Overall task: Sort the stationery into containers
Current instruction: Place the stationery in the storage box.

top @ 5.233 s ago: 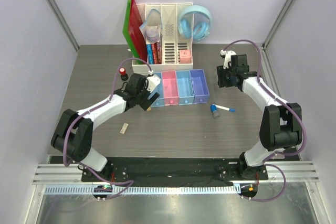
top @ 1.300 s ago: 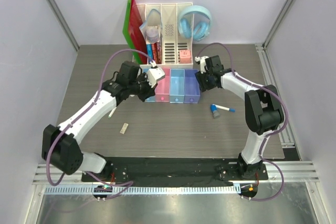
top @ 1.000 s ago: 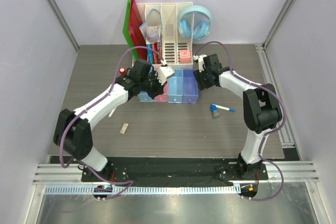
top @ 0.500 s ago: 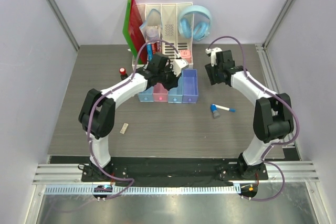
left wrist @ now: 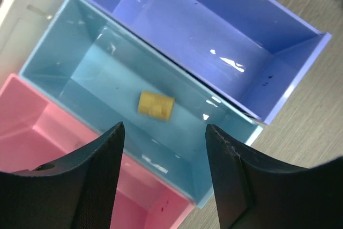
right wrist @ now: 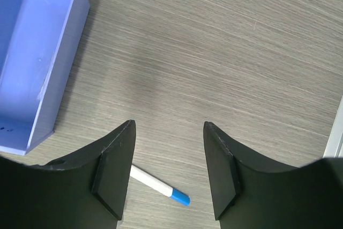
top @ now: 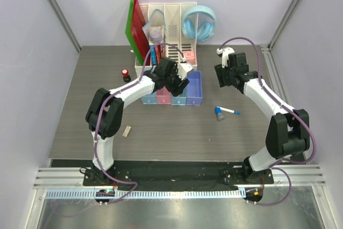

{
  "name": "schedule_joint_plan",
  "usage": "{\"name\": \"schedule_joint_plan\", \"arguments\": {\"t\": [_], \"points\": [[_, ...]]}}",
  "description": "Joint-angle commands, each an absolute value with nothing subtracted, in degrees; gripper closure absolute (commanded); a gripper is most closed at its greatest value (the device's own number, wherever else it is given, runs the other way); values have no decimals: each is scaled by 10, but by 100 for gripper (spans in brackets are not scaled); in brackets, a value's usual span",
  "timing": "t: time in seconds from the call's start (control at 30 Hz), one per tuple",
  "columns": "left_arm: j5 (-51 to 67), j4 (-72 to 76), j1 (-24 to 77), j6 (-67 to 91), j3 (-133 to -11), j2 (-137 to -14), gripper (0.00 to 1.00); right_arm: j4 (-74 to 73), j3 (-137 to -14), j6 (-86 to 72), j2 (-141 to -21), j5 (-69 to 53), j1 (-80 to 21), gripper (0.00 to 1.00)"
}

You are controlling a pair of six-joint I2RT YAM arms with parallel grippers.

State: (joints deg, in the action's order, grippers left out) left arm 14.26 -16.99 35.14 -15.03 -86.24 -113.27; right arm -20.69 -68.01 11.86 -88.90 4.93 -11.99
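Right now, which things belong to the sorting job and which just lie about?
Job: joined row of small plastic trays; tan eraser in the light blue tray; loose tan eraser; blue-capped white marker; grey-blue round piece; black red-topped stamp.
Lying about: tall white slotted file organizer; light blue headphones; red and green folders.

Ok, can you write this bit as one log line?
left hand open above light blue tray | tan eraser lying in that tray | right hand open, empty, above table near blue-capped marker
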Motion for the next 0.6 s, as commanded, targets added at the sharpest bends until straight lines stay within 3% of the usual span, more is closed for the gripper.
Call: {"name": "schedule_joint_plan", "arguments": {"t": [0.0,0.2,0.37,0.57], "points": [[84,-147,353,-141,-872,-1067,37,-195,-669,114,-856,40,-121,41],[-21,-159,346,-132,-803,-935,31,-195,-666,114,-851,25,-121,41],[-56,-127,312,-160,-694,-825,7,-198,-674,113,-853,11,-121,41],[-34,-167,253,-220,-629,-785,0,-207,-665,142,-834,-11,-121,38]]}}
